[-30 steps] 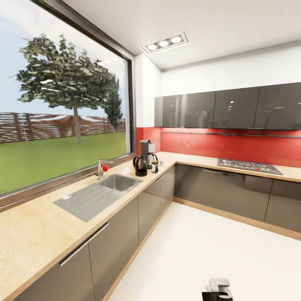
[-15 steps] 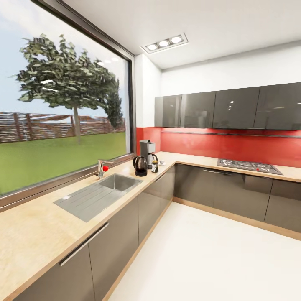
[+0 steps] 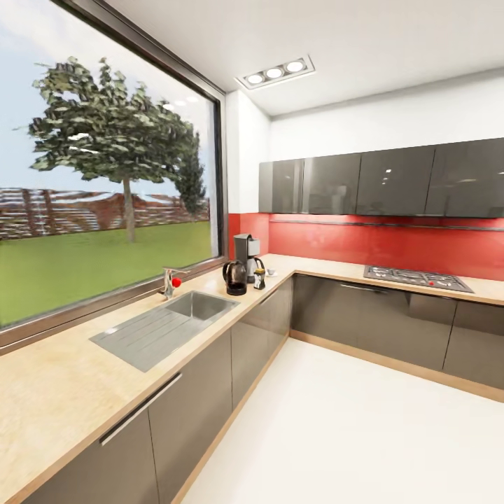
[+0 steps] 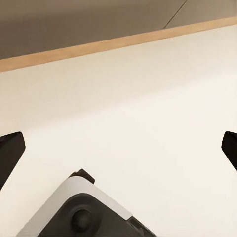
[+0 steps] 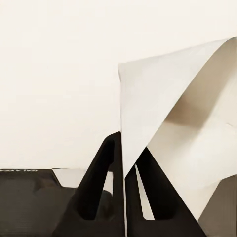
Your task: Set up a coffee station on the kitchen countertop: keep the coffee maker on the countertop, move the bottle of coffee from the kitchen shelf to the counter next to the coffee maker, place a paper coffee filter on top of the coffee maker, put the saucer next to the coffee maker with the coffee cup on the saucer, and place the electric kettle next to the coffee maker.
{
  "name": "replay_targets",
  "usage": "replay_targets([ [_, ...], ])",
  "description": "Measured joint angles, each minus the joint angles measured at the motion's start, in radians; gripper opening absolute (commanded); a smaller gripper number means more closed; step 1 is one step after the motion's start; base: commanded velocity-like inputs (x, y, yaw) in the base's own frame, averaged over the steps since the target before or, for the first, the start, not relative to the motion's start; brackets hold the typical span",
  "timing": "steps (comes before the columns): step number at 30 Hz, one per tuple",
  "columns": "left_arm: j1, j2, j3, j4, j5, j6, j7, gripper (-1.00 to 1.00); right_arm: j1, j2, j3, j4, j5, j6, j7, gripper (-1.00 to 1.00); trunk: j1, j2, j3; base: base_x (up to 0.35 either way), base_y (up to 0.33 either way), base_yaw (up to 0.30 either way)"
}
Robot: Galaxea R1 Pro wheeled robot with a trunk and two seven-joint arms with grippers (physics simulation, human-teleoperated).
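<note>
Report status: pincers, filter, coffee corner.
Right pincer shut on white folded paper cone. Left pincer open. Dark-grey drip machine, glass kettle on far wood-grain worktop.

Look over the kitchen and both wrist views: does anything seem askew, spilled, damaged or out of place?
Nothing stands out. The coffee maker, electric kettle and bottle of coffee stand upright together on the kitchen countertop, with no spill visible. The right tool pinches the paper coffee filter, which looks folded but untorn.
</note>
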Motion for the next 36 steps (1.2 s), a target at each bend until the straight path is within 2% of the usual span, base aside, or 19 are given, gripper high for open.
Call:
replay_targets([
  [17,0.0,0.0,0.003,0.0,0.0,-0.015,0.0,1.0,0.032,-0.005,0.0,-0.001,0.01,-0.025,0.023,-1.0,0.0,0.0,0.0,0.0,0.0,0.0],
  [20,0.0,-0.011,0.0,0.0,0.0,-0.029,0.0,1.0,0.036,-0.008,0.0,-0.001,0.01,-0.038,0.026,-1.0,0.0,0.0,0.0,0.0,0.0,0.0],
  [21,0.0,-0.03,-0.016,0.0,-0.001,-0.036,0.011,1.0,0.051,-0.008,0.0,-0.002,0.01,-0.064,0.038,-1.0,0.0,0.0,0.0,0.0,0.0,0.0],
  [22,0.0,-0.035,-0.025,0.0,-0.001,-0.038,0.024,1.0,0.057,-0.008,0.0,-0.002,0.01,-0.075,0.041,-1.0,0.0,0.0,0.0,0.0,0.0,0.0],
  [25,0.0,-0.025,-0.03,-0.002,-0.002,-0.05,0.018,1.0,0.04,-0.005,-0.007,-0.005,0.029,-0.078,0.054,-1.0,0.0,0.0,0.0,0.0,0.0,0.0],
  [29,0.0,-0.026,-0.031,-0.006,-0.003,-0.054,0.015,1.0,0.031,-0.008,-0.007,-0.005,0.03,-0.08,0.048,-1.0,0.0,0.0,0.0,0.0,0.0,0.0],
  [32,0.0,-0.042,-0.032,-0.022,-0.004,-0.051,0.019,1.0,0.026,-0.025,-0.007,-0.004,0.027,-0.081,0.031,-1.0,0.0,0.0,0.0,0.0,0.0,0.0],
  [36,0.0,-0.064,-0.035,-0.045,-0.002,-0.048,0.02,1.0,0.024,-0.022,-0.007,-0.004,0.025,-0.081,0.021,-1.0,0.0,0.0,0.0,0.0,0.0,0.0],
])
